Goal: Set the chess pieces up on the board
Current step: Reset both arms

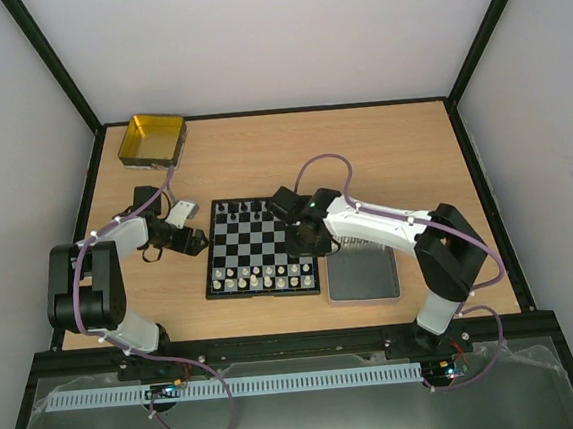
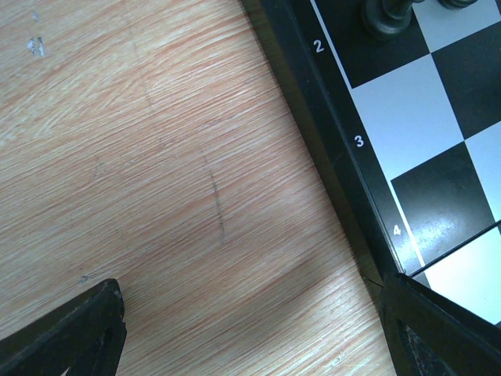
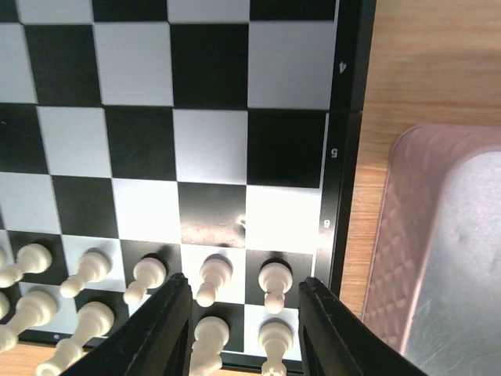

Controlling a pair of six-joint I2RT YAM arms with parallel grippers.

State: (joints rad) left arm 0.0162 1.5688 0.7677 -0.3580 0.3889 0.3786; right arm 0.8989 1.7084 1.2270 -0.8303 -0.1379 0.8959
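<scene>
Wooden desk (image 1: 382, 156), one board (image 1: 262, 239) at its centre. Two arms.

Left arm (image 1: 127, 231): elbow folded back at 9 o'clock, forearm running toward 3, wrist low just off the board's 9 o'clock edge. Left jaws spread wide, nothing between them. One finger (image 2: 74, 333) is over bare wood, the other finger (image 2: 442, 329) is in front of the board's border by the "4" mark.

Right arm (image 1: 378, 225): reaches in from 4 o'clock, wrist over the board's 3 o'clock side. Right jaws also spread, pinching nothing. Its fingers (image 3: 160, 333) straddle two files of white pieces (image 3: 211, 278); contact cannot be told.

All chess pieces (image 1: 262, 274) seen sit on the board: white in two rows at 6 o'clock, black pieces (image 1: 238, 210) along 12 o'clock. Right wrist view counts five white in the inner row and four in the edge row, with more cut off or hidden. Black count: cannot tell, too small from overhead.

One yellow tin (image 1: 152, 139) at the desk's 11 o'clock corner. One grey tray (image 1: 363, 280) just beside the board at 4 o'clock.
</scene>
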